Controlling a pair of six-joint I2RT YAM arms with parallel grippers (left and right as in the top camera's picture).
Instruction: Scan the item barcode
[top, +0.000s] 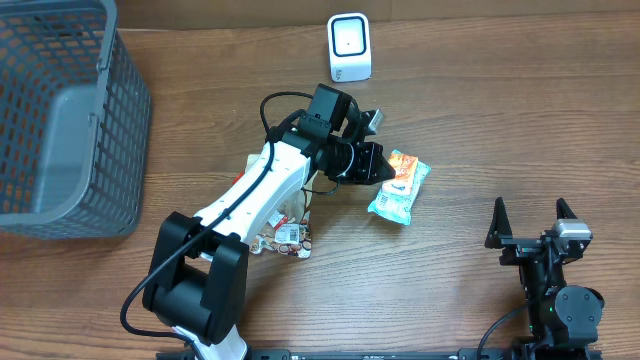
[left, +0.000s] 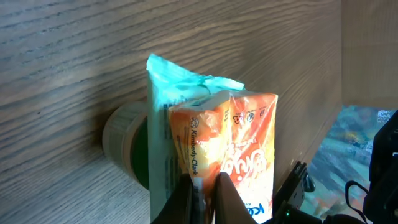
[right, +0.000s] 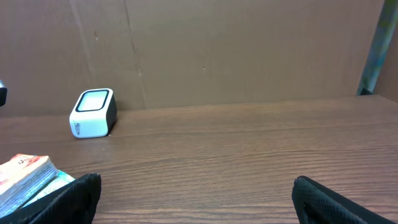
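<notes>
The item is an orange and teal tissue packet (top: 400, 187). It lies at mid-table, right of the left arm. My left gripper (top: 372, 163) is shut on the packet's left edge. In the left wrist view the packet (left: 239, 140) fills the centre, and my left gripper (left: 204, 200) pinches a thin fold of it between dark fingers (left: 182, 204). I cannot make out a barcode. The white scanner (top: 349, 47) stands at the table's back edge and also shows as the scanner (right: 93, 113) in the right wrist view. My right gripper (top: 530, 218) stands open at the front right, holding nothing.
A grey wire basket (top: 60, 120) fills the back left corner. Other small packets (top: 285, 236) lie under the left arm near its base. A cardboard wall (right: 249, 50) backs the table behind the scanner.
</notes>
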